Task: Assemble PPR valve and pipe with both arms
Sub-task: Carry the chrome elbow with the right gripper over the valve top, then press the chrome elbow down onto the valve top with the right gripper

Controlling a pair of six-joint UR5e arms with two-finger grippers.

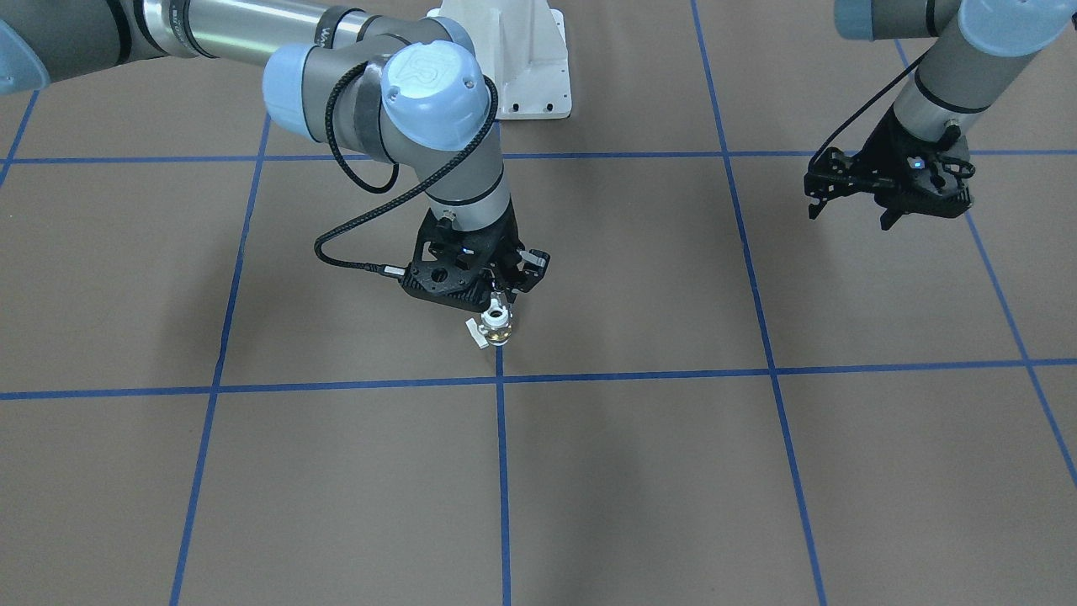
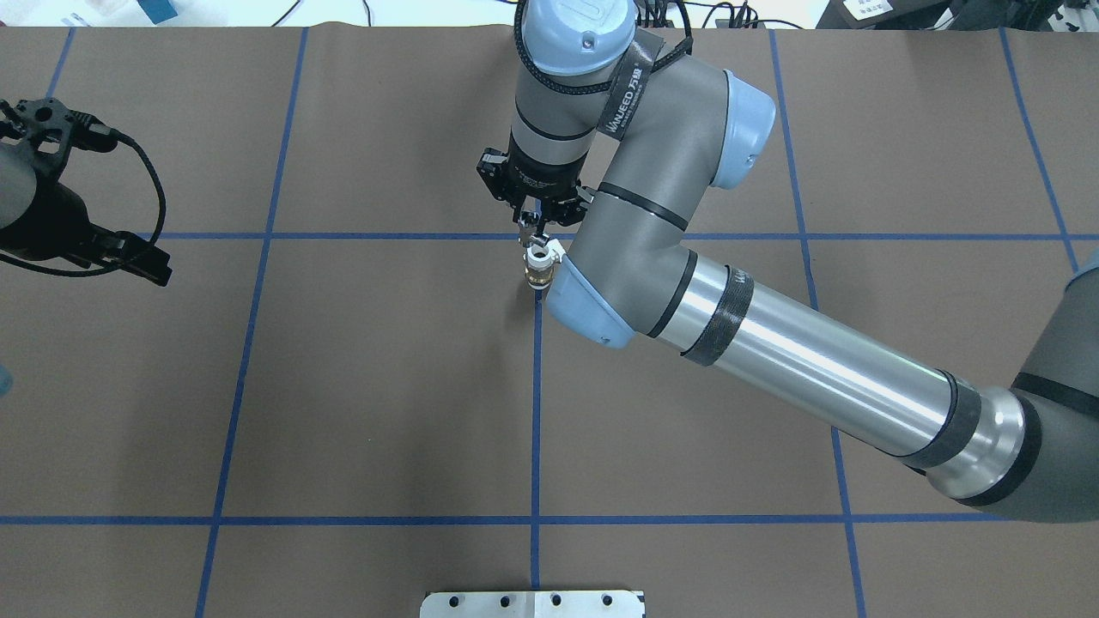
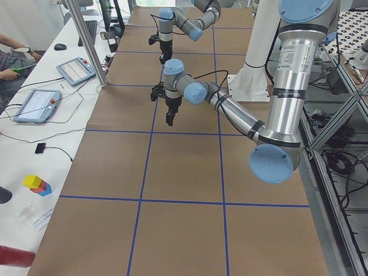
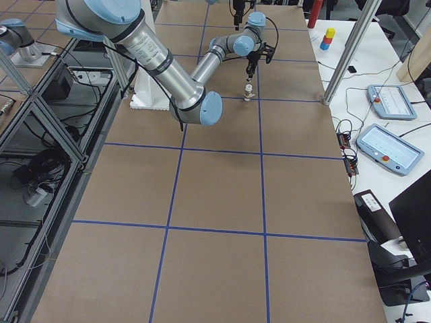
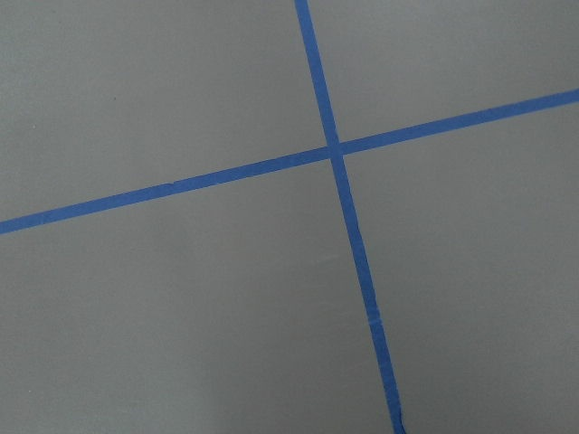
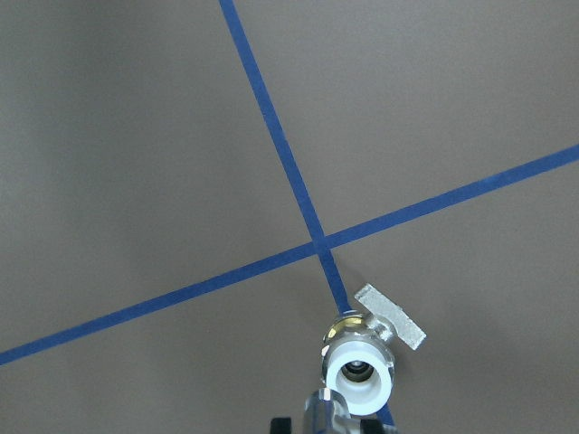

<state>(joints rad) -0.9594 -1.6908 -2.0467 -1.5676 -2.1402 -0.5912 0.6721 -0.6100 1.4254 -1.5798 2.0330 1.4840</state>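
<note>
Overhead exterior: PPR valve (image 2: 537, 262) on blue tape (image 2: 535, 386) under right jaws, grip untellable; left jaws apart

We read white lettering, seemingly "WANJEED", on the black strap (image 2: 625, 96) around the right arm (image 2: 661, 180); nothing else is legible.

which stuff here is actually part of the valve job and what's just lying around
Job:
PPR valve, standing upright
right gripper, above it
left gripper, off to the side
pipe: not clearly visible

Lying about:
coloured blocks and tablets, on the side bench
</note>
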